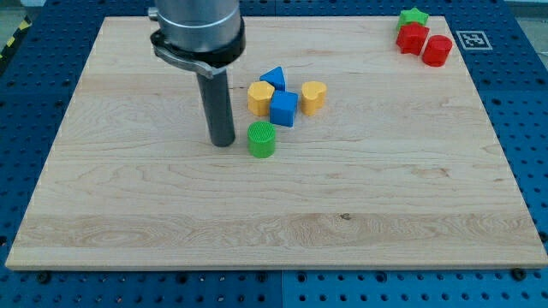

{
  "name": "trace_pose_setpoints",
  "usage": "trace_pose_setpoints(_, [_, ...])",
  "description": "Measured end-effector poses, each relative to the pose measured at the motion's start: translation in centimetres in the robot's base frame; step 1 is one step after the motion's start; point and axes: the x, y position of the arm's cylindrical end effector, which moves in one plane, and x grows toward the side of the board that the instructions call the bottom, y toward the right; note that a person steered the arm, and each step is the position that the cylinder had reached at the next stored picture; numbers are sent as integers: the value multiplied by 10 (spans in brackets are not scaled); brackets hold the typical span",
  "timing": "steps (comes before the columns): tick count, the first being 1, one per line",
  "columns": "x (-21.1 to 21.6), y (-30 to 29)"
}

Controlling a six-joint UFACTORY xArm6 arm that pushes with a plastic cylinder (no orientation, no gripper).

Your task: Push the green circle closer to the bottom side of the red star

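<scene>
Camera view shows my tip (223,142) down on the pale wooden counter (128,231), a bit to the view's left of the middle. I have no fingers to open or close, only a straight dark rod.

Just to the right of my tip, very near it, stands the small green ribbed circle block (262,139). I cannot tell if they touch. Up and to the right of my tip sit four blocks close together: a yellow six-sided block (260,97), a blue triangle block (274,79), a blue cube (283,109) and a yellow heart block (313,97).

Far to the right, near the top right corner, sits the red star block (412,38), with a green star block (413,15) above it and a red round block (437,50) beside it.

I think the push is only starting. The green circle block is well apart from the red star block. Next I should push it right and up, ending just below the red star block.

The way to the right is open, but the blue cube is near. The counter edge is close behind the red blocks, so go gently there.
</scene>
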Motion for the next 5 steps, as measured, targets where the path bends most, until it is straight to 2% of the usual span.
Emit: trace_pose_setpoints(5, [3, 86])
